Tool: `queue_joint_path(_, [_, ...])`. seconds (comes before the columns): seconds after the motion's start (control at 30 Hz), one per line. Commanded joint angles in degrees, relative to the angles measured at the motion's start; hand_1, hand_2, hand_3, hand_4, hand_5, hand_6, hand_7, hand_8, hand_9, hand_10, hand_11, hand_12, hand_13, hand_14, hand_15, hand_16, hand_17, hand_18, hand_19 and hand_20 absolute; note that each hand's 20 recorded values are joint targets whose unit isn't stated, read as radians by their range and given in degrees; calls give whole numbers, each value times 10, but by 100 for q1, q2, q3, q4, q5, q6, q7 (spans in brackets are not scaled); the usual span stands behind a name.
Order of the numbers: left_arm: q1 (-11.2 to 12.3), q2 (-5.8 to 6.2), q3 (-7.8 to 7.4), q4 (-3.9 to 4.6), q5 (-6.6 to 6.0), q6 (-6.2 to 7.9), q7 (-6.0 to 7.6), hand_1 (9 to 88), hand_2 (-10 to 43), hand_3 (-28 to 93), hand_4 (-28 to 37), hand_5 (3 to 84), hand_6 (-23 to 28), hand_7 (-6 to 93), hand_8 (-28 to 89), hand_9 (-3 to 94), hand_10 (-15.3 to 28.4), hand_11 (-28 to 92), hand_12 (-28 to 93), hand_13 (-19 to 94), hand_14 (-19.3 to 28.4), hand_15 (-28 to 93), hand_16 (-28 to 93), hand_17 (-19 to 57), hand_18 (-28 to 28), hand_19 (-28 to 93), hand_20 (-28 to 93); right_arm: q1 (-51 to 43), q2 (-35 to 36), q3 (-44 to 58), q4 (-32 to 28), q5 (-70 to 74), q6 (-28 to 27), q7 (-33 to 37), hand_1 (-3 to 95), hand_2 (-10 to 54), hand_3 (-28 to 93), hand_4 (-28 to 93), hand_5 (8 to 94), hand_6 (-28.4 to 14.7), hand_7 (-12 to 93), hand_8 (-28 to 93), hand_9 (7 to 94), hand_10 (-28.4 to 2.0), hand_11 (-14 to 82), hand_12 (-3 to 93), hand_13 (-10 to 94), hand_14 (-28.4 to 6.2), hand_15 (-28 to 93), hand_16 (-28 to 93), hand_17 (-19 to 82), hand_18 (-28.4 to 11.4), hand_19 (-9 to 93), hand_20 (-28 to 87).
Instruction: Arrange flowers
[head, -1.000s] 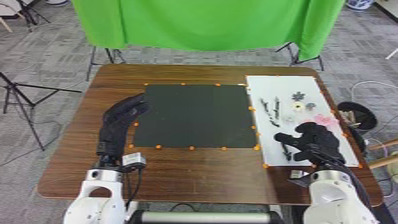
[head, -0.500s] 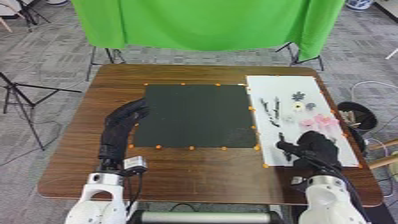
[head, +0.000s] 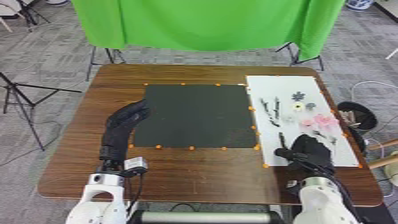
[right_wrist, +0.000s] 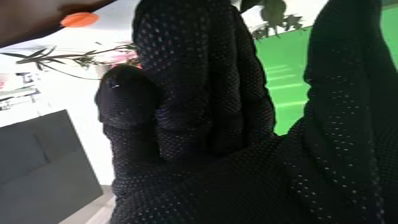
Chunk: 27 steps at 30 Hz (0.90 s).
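At the near end of the white board (head: 269, 84), my right hand (head: 311, 146) has partly curled fingers, nothing visibly held. The dark stem (head: 282, 139) lies just left of them, roughly parallel to the board's long side.

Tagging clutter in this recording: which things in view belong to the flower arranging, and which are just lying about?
Job: pink flowers, dark stems, white board under them, dark board (probably the arranging surface), right hand.

Lying about: bin, tripod, green cloth.
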Motion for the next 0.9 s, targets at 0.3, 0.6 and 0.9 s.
queue_joint_path(0.3, [53,-34,-7,44,-47,-60,-80,317,-63,661,-168,476,27,199,-79,468,135,253,138,373,168,208,2,55,127,160,150,-33,-209,-171,231,249,-405,254,450,-95,643,-192,708,-38,189,-78,869,-130,208,221,914,-37,420,310,586,-121,912,396])
queue_joint_path(0.6, [20,-39,27,67,-29,-115,-83,314,-66,663,-168,475,27,199,-79,467,134,253,139,372,167,207,2,54,127,160,149,-3,-245,-165,311,647,-492,304,573,-95,516,-119,735,-46,174,127,904,-112,133,318,936,-33,394,310,617,-101,900,355])
queue_joint_path(0.9, [16,-33,4,63,-22,-146,-111,315,-66,663,-169,474,27,197,-79,466,134,253,140,372,167,207,3,54,127,160,149,0,-299,-201,367,881,-494,340,627,-95,517,-82,768,-39,196,164,937,-94,112,376,937,-24,426,279,659,-75,869,356])
